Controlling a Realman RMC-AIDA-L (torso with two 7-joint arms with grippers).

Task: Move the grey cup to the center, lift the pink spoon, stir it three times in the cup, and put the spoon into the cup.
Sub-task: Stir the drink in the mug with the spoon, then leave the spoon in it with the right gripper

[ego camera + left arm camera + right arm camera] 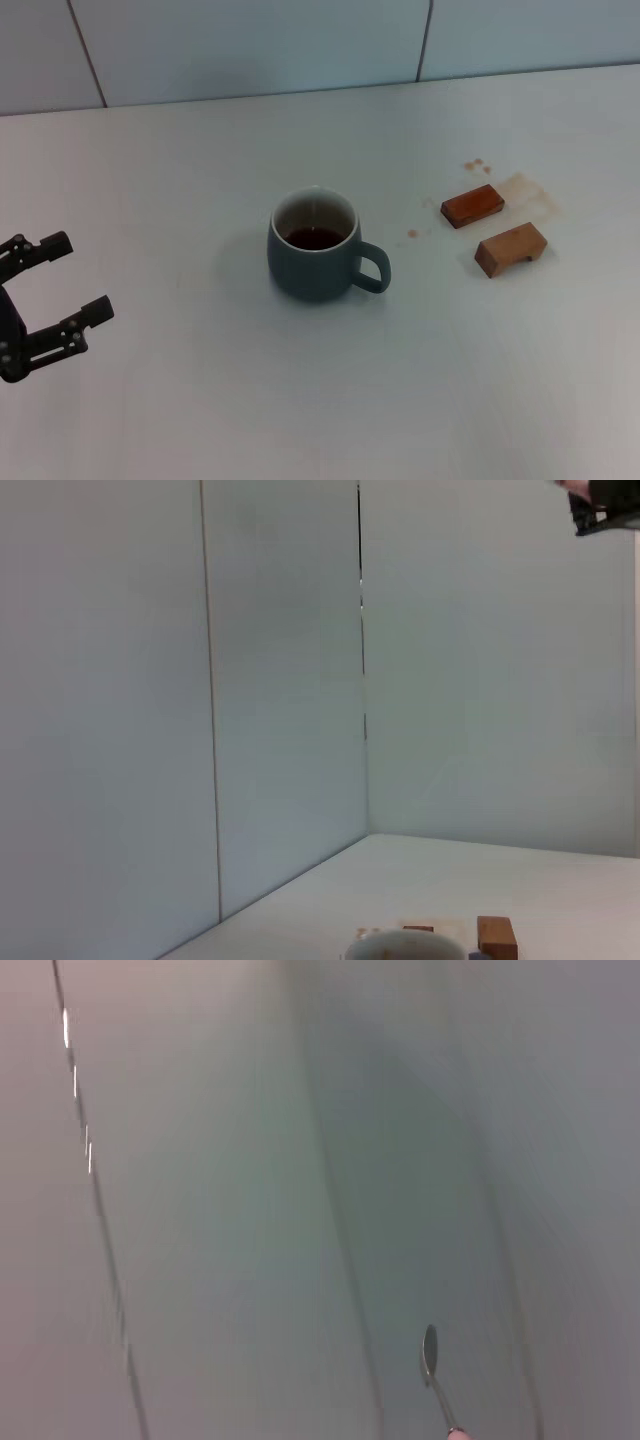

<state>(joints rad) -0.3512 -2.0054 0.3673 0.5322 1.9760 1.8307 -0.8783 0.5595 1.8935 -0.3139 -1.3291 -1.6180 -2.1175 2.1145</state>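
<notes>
The grey cup [315,260] stands upright in the middle of the white table, handle toward the right, with dark liquid inside. Its rim also shows in the left wrist view [405,946]. My left gripper [80,277] is open and empty at the table's left, well clear of the cup. The pink spoon [432,1360] shows in the right wrist view, its metal bowl and neck hanging in the air before the wall, with a bit of pink handle at the frame's edge. My right gripper [605,512] is out of the head view; the left wrist view shows it high above the table.
Two brown wooden blocks [472,205] [511,248] lie to the right of the cup; one also shows in the left wrist view [497,938]. Brown stains [520,185] mark the table near them. A tiled wall runs along the back.
</notes>
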